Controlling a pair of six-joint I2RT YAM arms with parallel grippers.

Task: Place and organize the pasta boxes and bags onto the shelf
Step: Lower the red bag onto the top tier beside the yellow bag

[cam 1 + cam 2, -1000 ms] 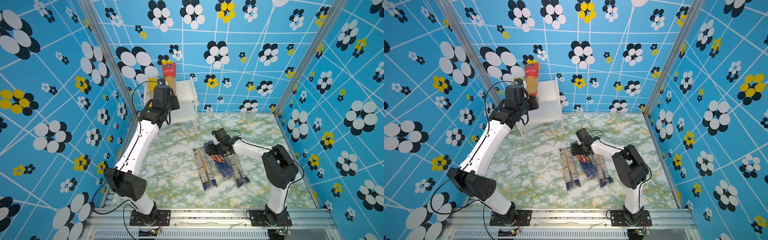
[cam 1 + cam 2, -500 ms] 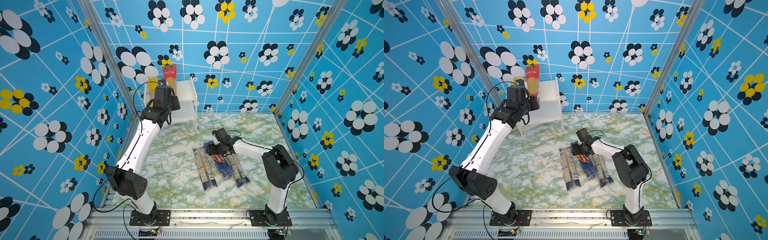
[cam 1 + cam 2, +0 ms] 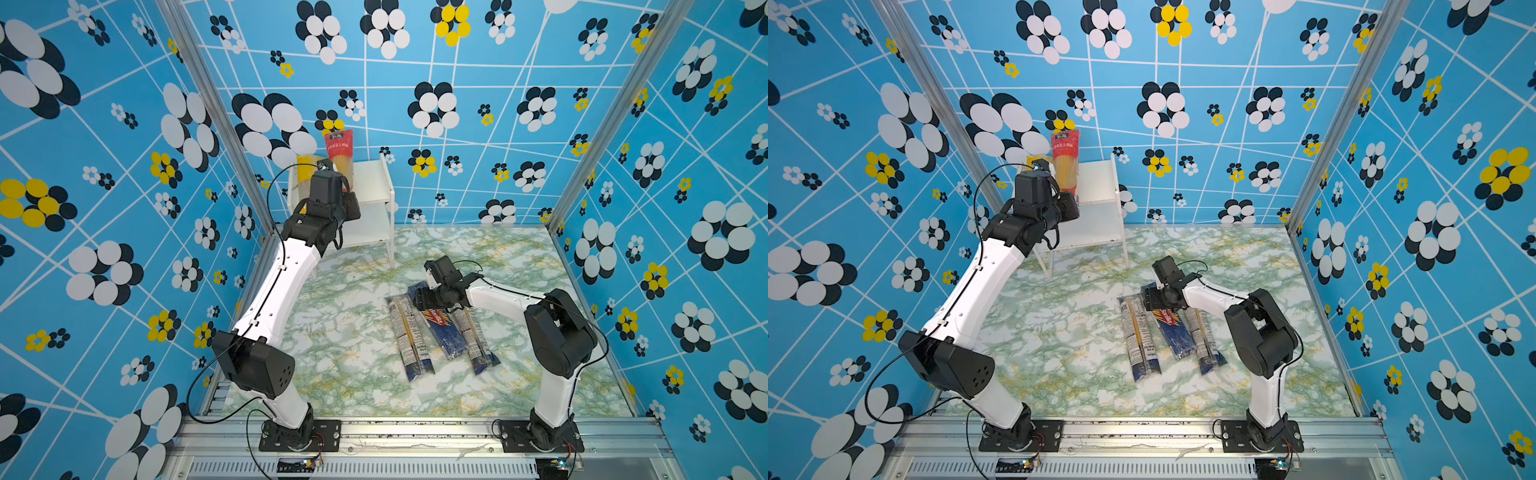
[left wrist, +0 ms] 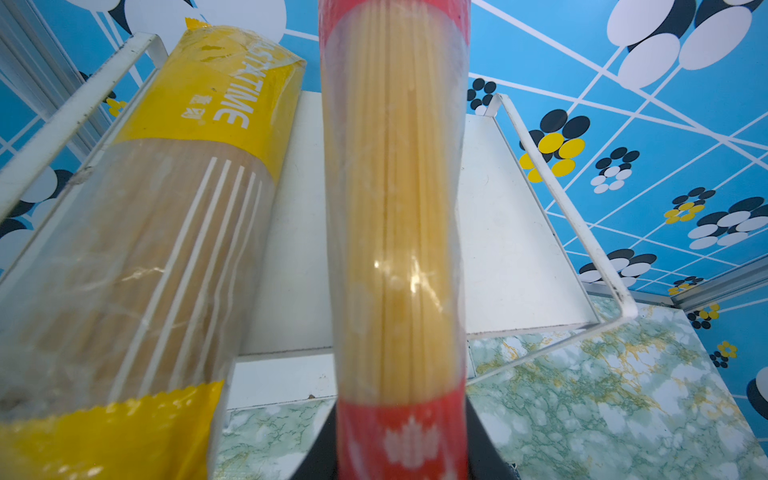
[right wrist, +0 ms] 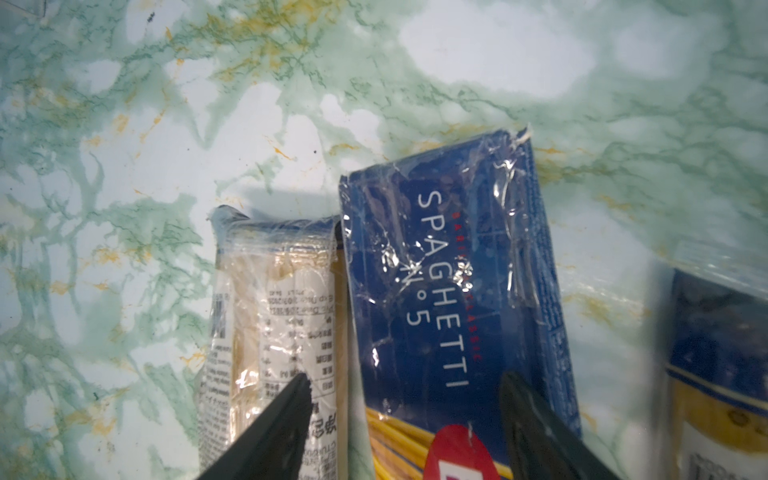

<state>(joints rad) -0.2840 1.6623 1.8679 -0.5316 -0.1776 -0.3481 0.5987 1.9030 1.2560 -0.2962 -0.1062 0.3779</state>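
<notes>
Red bag point(image 3: 340, 151), clamped upright by the left gripper point(image 3: 348, 198), is held over the shelf point(image 3: 372, 178) at 11 o'clock, yellow bag point(image 3: 306, 170) crowding its 9 o'clock. Right gripper point(image 5: 405, 386), half-spread and empty, is poised over the Barilla box point(image 5: 449, 270), hemmed by slim bags point(image 3: 409, 336).

Blue box point(image 5: 457, 291): "SPAGHETTI N°5"; yellow bag point(image 4: 208, 95): "TIME".

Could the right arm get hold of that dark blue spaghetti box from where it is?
Probably yes. The open right tool hangs just above one end of the dark blue spaghetti box, with nothing on top. The slim clear text-covered bag close beside it may crowd one finger.
</notes>
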